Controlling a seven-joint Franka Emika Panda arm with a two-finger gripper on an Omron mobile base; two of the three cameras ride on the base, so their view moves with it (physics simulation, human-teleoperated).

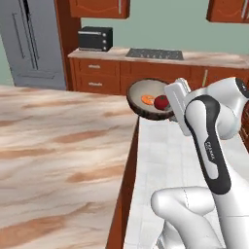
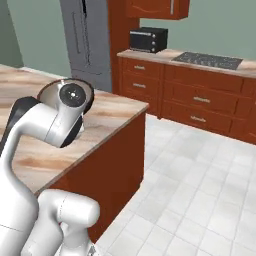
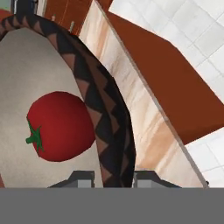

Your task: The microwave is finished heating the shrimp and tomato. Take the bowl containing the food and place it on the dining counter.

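We have the bowl [image 1: 148, 99] up in the air, carried on the end effector [image 3: 113, 178], whose two fingers sit either side of the patterned rim in the hand view, one inside the bowl and one outside, closed on that rim. The bowl is tipped toward the left base camera, so we can look into its pale inside and see the tomato [image 1: 161, 102] resting low against the wall with the shrimp [image 1: 148, 99] just beside it.

Judging from where things lie, most of the job looks done: the bowl is out of the microwave and we have brought it across the kitchen to the tabletop [image 1: 58, 155], the long marbled island with the red-brown base. In the left base view the bowl hangs at the far corner of that tabletop, about over its edge where the white tiled floor [image 2: 200, 185] begins. In the hand view the stone edge runs just past the rim, with the base and tiles beyond. We cannot tell from these pictures how high the bowl sits above the stone.

What is left, as we read it, is to carry the bowl further in over the stone, level it so the food stays put, lower it until it rests, then let go and draw back.
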